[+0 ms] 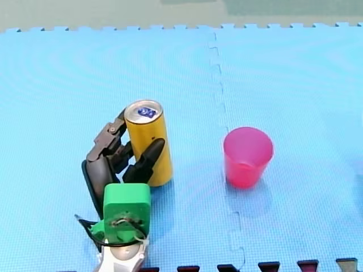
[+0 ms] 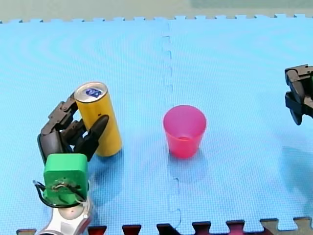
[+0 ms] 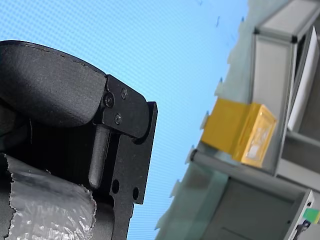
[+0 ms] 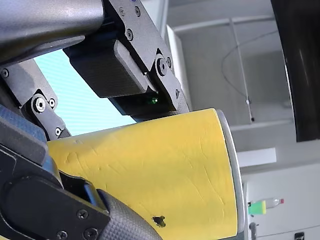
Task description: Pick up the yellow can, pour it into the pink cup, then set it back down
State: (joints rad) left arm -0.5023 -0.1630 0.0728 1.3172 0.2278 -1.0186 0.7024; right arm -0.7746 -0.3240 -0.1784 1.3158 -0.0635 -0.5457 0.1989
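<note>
The yellow can [image 1: 148, 141] is held just above the blue mat at the left, a little tilted, with its silver top showing. My left hand [image 1: 131, 148] is shut on it: the thumb [image 1: 148, 161] crosses the front and the other fingers [image 1: 109, 139] wrap the far left side. The second wrist view shows the can's yellow wall [image 4: 165, 170] pressed between dark finger links. The pink cup [image 1: 247, 157] stands upright and apart, to the can's right. My right hand [image 2: 299, 95] is at the far right edge, above the mat, holding nothing.
The blue foam mat [image 1: 283, 85] covers the whole work surface, with a puzzle seam [image 1: 218, 68] running between can and cup. Its toothed front edge [image 1: 266, 265] is close to me. In the first wrist view a yellow box [image 3: 240, 131] sits beyond the mat's edge.
</note>
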